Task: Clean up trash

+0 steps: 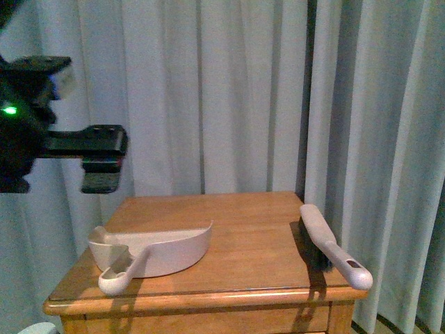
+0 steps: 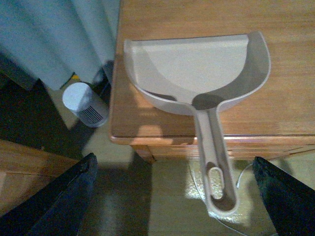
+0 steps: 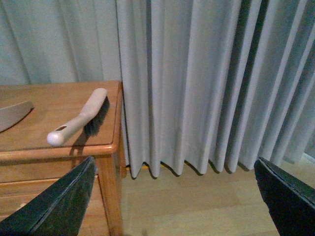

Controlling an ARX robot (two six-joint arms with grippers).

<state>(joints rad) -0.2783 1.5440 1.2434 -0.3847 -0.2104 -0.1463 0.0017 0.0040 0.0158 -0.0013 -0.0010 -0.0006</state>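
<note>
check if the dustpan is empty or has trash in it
Empty. The left wrist view looks straight into the dustpan and its inside is bare; nothing lies in it.

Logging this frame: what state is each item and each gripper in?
Pink-beige plastic dustpan: empty, flat on the wooden table, handle past the front edge.
Beige-handled dark-bristled brush: lying on the table, ungripped.
Left gripper: open, holding nothing.
Right gripper: open, holding nothing.
Crumpled paper trash: not in view.

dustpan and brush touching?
Apart. The front view shows a wide strip of bare wooden table between the dustpan and the brush, which lies at the right edge.
</note>
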